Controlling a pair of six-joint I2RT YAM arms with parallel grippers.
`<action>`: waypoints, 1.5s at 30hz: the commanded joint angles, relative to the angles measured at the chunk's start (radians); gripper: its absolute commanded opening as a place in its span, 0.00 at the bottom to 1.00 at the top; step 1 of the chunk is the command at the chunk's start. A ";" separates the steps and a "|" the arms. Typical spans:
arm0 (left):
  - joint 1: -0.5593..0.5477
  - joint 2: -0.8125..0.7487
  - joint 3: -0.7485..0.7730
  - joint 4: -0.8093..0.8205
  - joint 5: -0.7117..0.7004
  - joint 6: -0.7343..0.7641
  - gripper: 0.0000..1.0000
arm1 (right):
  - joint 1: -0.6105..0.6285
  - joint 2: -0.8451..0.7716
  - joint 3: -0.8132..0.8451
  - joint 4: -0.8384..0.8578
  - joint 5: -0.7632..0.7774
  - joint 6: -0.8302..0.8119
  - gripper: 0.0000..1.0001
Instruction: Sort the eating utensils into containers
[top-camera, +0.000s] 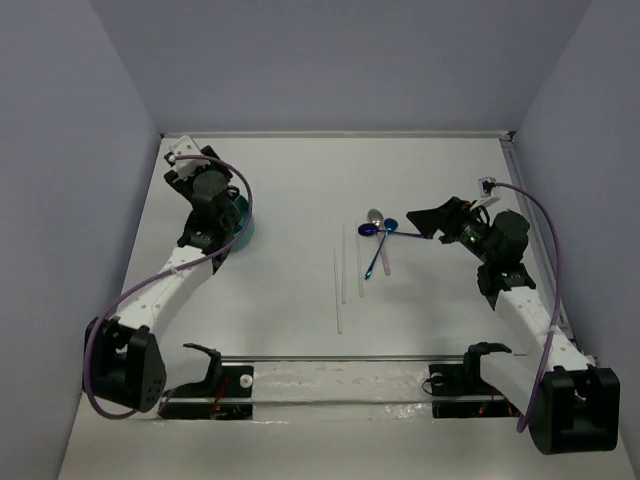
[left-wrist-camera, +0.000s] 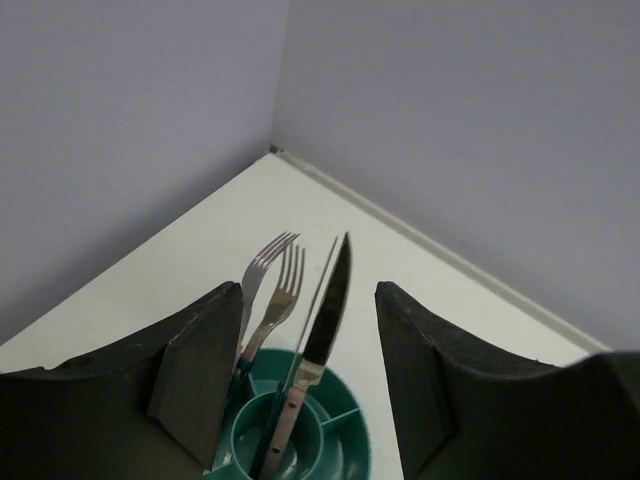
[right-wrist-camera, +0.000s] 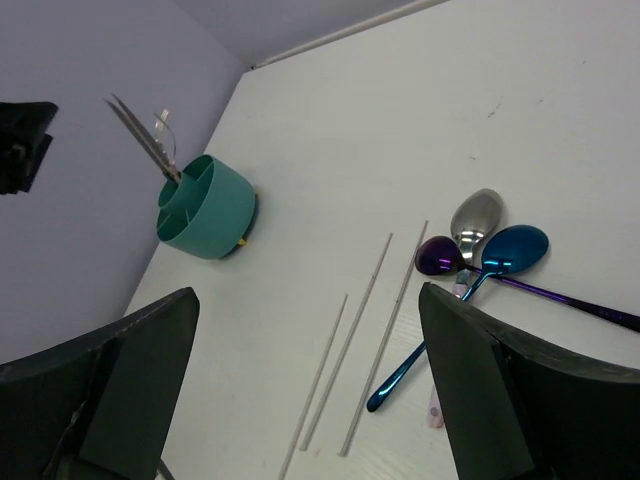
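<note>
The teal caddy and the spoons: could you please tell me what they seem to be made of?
The caddy looks like matte plastic: even teal, moulded dividers. The spoons look like polished metal, one silver, others iridescent blue-purple, probably coated: mirror-like glints.

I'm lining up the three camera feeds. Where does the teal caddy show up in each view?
Top external: the teal caddy sits left of centre, mostly hidden under the left arm.
Left wrist: bottom centre, with forks and a knife standing in it.
Right wrist: upper left.
Shared landmark: the table's far left corner.
</note>
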 joint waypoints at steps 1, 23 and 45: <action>-0.024 -0.187 0.103 -0.169 0.207 -0.095 0.58 | 0.002 0.008 0.015 0.008 0.027 -0.015 0.97; -0.024 -0.826 -0.165 -0.736 0.992 -0.188 0.99 | 0.169 0.244 0.205 -0.265 0.218 -0.201 0.58; -0.123 -0.973 -0.155 -0.760 0.884 -0.155 0.99 | 0.636 0.773 0.673 -0.690 0.783 -0.258 0.45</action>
